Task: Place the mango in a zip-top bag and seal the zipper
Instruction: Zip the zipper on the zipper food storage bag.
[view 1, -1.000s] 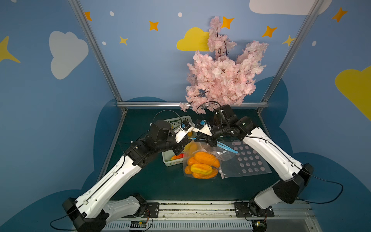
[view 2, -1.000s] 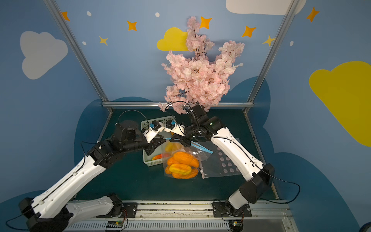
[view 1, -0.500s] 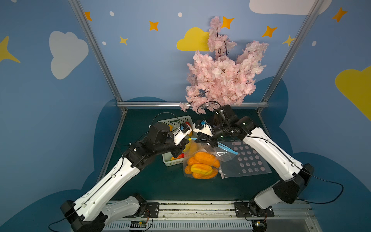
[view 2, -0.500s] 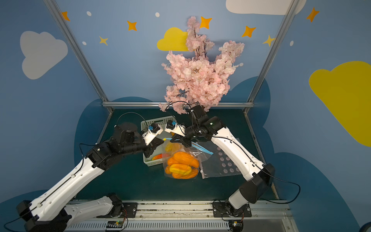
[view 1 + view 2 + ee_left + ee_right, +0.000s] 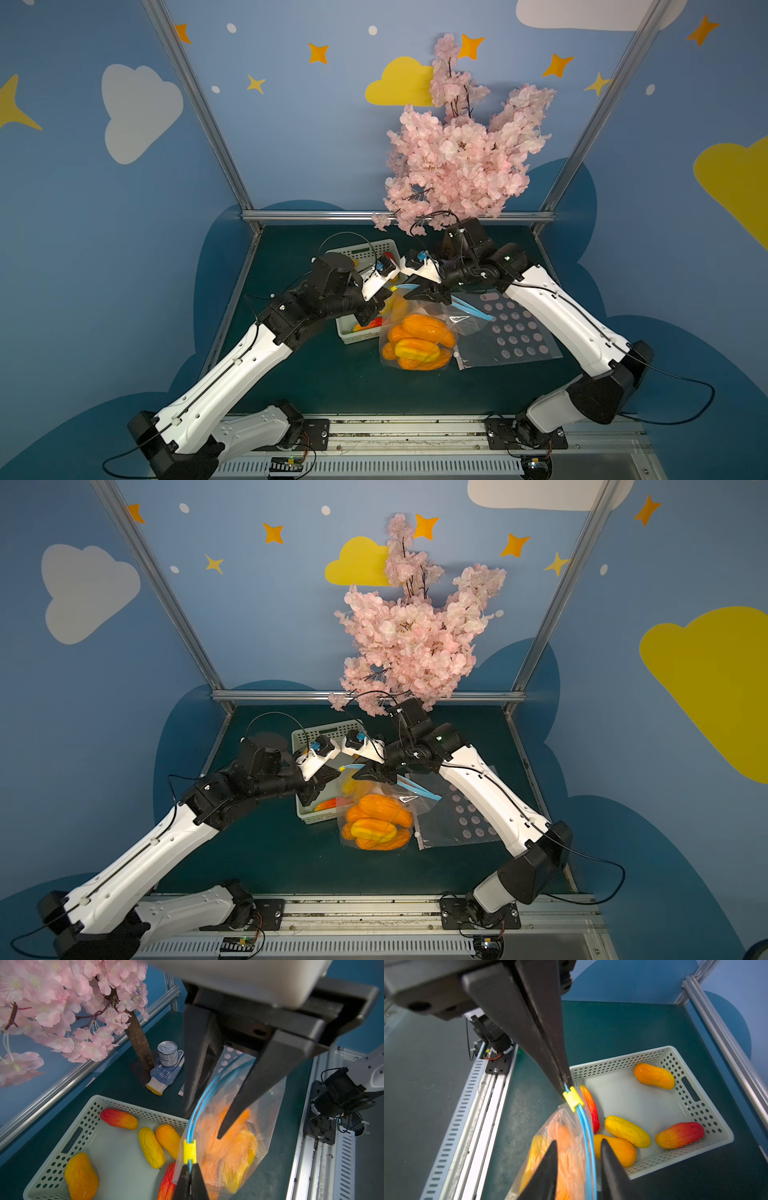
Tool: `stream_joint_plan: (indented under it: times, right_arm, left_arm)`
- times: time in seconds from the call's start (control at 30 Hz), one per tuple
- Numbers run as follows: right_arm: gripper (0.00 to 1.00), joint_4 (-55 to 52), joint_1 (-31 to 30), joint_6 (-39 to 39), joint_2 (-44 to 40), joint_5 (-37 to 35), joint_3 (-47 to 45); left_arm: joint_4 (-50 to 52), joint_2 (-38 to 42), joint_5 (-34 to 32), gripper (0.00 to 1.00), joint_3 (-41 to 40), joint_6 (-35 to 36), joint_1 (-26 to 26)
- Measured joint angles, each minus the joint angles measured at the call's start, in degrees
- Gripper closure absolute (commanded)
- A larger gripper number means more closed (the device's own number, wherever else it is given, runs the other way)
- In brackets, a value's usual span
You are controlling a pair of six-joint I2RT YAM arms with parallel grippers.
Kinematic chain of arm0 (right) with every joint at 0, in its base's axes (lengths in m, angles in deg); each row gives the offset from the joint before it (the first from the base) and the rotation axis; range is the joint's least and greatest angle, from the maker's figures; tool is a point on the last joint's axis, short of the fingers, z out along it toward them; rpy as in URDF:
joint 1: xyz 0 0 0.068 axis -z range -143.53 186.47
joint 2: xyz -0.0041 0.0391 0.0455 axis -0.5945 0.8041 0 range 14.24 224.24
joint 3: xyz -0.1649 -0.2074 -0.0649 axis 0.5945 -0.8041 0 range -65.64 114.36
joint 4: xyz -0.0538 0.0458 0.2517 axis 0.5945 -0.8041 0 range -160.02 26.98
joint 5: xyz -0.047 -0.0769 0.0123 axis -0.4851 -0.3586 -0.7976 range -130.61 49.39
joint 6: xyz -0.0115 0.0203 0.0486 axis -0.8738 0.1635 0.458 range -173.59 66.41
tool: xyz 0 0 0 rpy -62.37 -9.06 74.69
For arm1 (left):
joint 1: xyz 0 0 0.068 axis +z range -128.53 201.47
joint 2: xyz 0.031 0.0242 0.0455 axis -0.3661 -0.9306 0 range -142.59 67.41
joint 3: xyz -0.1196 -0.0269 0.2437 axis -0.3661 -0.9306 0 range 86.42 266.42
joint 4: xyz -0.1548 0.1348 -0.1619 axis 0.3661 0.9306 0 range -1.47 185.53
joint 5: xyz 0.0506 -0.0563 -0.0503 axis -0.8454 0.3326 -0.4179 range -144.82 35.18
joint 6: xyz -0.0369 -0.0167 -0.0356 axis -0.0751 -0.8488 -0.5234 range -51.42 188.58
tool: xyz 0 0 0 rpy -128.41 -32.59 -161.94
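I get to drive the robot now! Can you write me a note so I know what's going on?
Left end effector: shut on the end of the zipper, right beside the yellow slider.
Right end effector: open, jaws either side of the zipper, not gripping.
Bag: on the table next to the basket, top held up.
Done: mangoes are in the bag.
Left to do: zipper looks unsealed; run the slider along it.
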Motion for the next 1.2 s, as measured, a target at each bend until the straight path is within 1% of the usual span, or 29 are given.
stream_joint_plan:
  times: [0.13, 0.27, 0.4, 0.6, 0.9, 1.07, 1.2]
  right_arm:
    - [0.61, 3.6, -0.7, -0.9, -1.5, -0.3, -1.2]
    - [0.64, 4.2, -1.3, -2.2, 0.1, 0.2, 1.6]
    - [0.69, 4.1, -2.2, -3.7, 2.7, 1.3, 4.7]
    - [0.66, 2.9, -2.9, -4.6, 3.6, 2.6, 5.7]
    - [0.65, 2.9, -3.9, -4.6, 4.0, 3.8, 5.7]
    - [0.65, 3.5, -4.3, -3.8, 4.0, 4.0, 5.6]
    - [0.63, 6.2, -5.0, -2.7, 3.5, 4.3, 3.3]
  left_arm:
    - [0.2, 0.2, 0.4, 0.97, 0.0, 0.2, 0.0]
    - [1.1, 0.4, 1.5, 0.97, 0.2, 0.4, 0.3]
    - [3.3, 0.4, 1.6, 0.97, 1.2, 0.5, 1.4]
    - [4.9, 0.7, 2.6, 0.97, 1.4, 0.5, 2.0]
    - [5.9, 1.5, 4.1, 0.97, 1.4, 0.4, 2.8]
    - [5.2, 1.7, 6.0, 0.97, 1.0, -0.3, 3.7]
    - [2.8, 2.9, 8.1, 0.97, -1.6, -1.9, 4.9]
